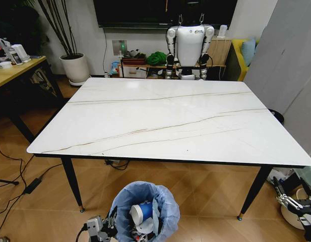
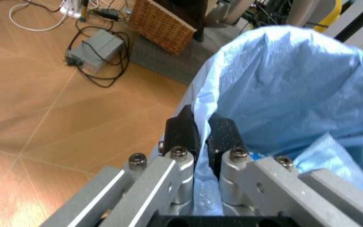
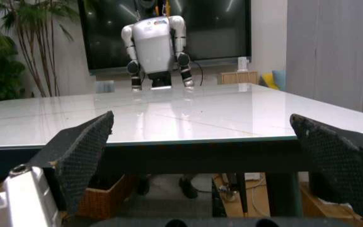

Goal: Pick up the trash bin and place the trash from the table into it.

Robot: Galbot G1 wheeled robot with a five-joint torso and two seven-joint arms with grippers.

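Note:
The trash bin (image 1: 168, 207) is held up off the floor just before the table's near edge, its light-blue bag puffed over the rim. Inside it lie a blue-white paper cup (image 1: 142, 213) and some white scraps of trash. My left gripper (image 1: 112, 222) is at the bin's left side. In the left wrist view this gripper (image 2: 202, 135) is shut, pinching the blue bag (image 2: 295, 85) at the rim. The white marble-look table (image 1: 170, 116) spreads ahead. My right gripper (image 1: 292, 200) hangs low by the table's right front leg, and in the right wrist view it (image 3: 200, 116) is open and holds nothing, level with the table (image 3: 168, 120) edge.
A white humanoid robot (image 1: 189, 44) stands behind the table's far edge. A tan wooden desk (image 1: 14, 70) and a potted plant (image 1: 74, 65) are at the left. Cables (image 1: 29, 184) lie on the floor at the left. A wicker basket (image 2: 162, 23) sits beyond the bin.

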